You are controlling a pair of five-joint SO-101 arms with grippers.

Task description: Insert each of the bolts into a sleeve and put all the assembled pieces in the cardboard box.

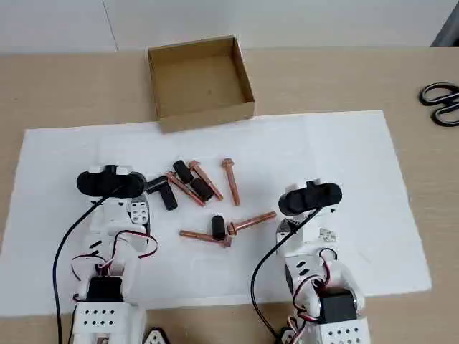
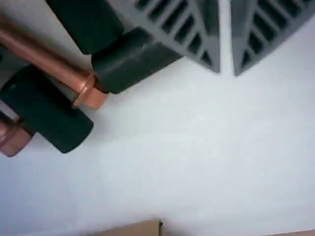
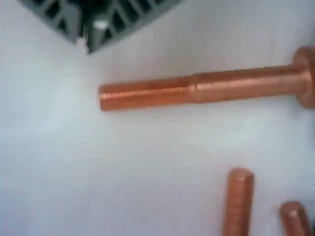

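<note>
Closest to you, the right gripper (image 3: 87, 45) hangs low over the white sheet (image 1: 337, 150), its fingers pressed together on nothing. Just off its tip lies a copper bolt (image 3: 197, 91). From above, you see its long axis slanted, plain end toward the right arm and head toward the sheet's middle. There the head meets the head of a second bolt (image 1: 203, 236), which lies nearly crosswise, with a black sleeve (image 1: 218, 227) just beside them.

The left gripper (image 2: 227, 71) is drawn in to a thin slit and grips nothing. It sits beside a cluster of sleeves (image 2: 130, 59) and two slanted bolts (image 1: 206, 179). A fifth bolt (image 1: 230, 181) points its head toward the cardboard box (image 1: 208, 118), which stands open at the sheet's far edge, well apart from the parts. Scissors (image 1: 441, 104) rest on the table (image 1: 72, 86).
</note>
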